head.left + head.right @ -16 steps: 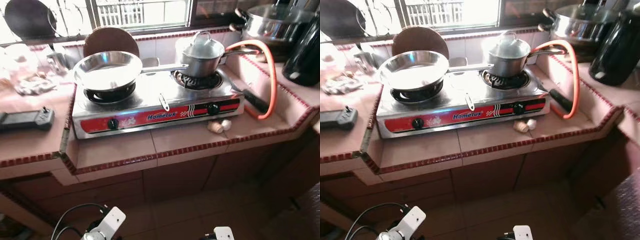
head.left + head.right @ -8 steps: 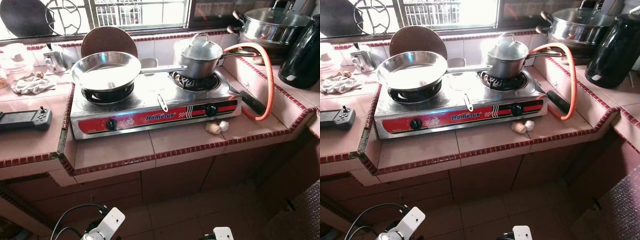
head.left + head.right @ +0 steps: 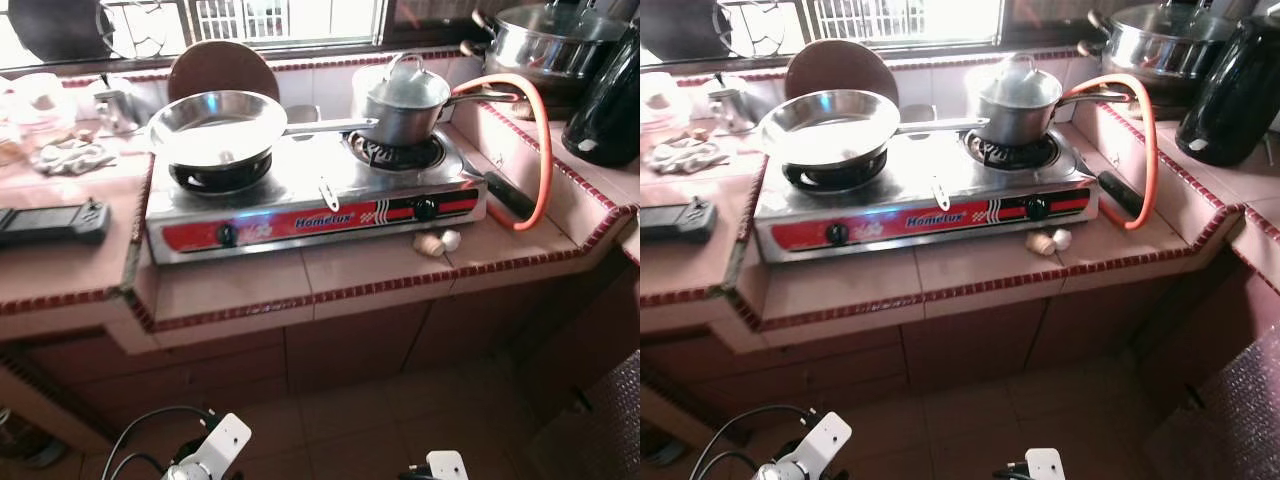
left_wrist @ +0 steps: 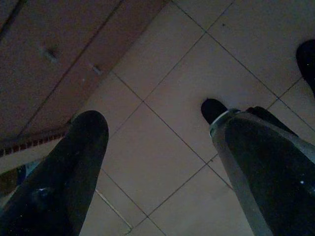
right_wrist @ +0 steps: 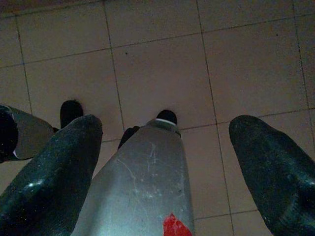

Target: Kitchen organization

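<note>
A steel two-burner stove (image 3: pixel 310 195) with a red front stands on the pink tiled counter (image 3: pixel 230 290). An empty steel frying pan (image 3: pixel 215 125) rests on its left burner, and a lidded saucepan (image 3: pixel 405 98) on the right burner. Two garlic bulbs (image 3: pixel 437 241) lie on the counter in front of the stove's right corner. Both arms hang idle, low in front of the counter. My left gripper (image 4: pixel 157 147) is open over the floor tiles. My right gripper (image 5: pixel 165 128) is open too, with my own silver leg showing between its fingers.
An orange gas hose (image 3: pixel 541 150) loops at the stove's right. A black kettle (image 3: pixel 605 105) and a large lidded steel pot (image 3: pixel 550 40) stand at the back right. A black handheld device (image 3: pixel 50 222), a cloth (image 3: pixel 72 155) and a metal cup (image 3: pixel 108 103) sit left. A round brown board (image 3: pixel 222 68) leans behind the pan.
The whole picture has shifted slightly, so my head camera moved. Nothing on the counter has changed place, and both arms still hang low.
</note>
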Robot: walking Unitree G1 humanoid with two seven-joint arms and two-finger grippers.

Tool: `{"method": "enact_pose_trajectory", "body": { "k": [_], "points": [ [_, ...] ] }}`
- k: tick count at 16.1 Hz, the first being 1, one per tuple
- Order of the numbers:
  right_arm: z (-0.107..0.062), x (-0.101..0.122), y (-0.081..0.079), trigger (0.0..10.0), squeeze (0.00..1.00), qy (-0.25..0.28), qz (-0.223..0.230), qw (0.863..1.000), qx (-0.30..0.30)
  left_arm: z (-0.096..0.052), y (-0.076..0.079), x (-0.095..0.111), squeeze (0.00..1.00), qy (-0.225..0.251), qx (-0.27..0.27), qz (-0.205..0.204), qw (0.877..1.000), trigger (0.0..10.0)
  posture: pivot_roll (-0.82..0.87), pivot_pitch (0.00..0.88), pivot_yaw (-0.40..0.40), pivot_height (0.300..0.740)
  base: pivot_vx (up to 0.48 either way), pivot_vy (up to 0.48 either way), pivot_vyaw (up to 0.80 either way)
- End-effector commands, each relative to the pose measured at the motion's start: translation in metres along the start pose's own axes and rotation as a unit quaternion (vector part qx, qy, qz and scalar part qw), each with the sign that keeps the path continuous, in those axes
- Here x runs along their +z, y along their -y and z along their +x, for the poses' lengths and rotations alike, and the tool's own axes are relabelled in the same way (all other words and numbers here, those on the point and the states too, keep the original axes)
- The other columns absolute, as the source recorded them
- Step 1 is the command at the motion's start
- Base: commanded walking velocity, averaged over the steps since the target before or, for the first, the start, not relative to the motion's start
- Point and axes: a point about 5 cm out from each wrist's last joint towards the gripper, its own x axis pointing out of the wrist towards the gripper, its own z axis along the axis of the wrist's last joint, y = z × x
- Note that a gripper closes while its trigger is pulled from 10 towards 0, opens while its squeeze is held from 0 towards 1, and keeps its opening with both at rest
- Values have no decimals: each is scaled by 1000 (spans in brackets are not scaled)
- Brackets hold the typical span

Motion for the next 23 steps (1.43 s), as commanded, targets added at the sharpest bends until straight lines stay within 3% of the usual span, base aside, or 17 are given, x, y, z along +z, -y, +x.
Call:
{"method": "enact_pose_trajectory", "body": {
  "k": [1, 17, 23],
  "points": [
    [-1, -4, 1, 10000, 0, -6, 5, 1000, -3, 0, -1, 1, 0, 1, -1, 8, 1000, 10000, 22, 0, 6, 740, -274, 0, 0],
    [-2, -7, 0, 10000, 0, -8, 9, 1000, -6, 0, -2, 5, 0, 5, -5, 21, 1000, 10000, 14, 0, 16, 740, -252, 0, 0],
    [-2, -8, 1, 10000, 0, -9, 4, 1000, -6, 0, -1, 3, 0, 1, -4, 21, 1000, 10000, 12, 0, 12, 740, 0, 0, 0]
  ]
}}
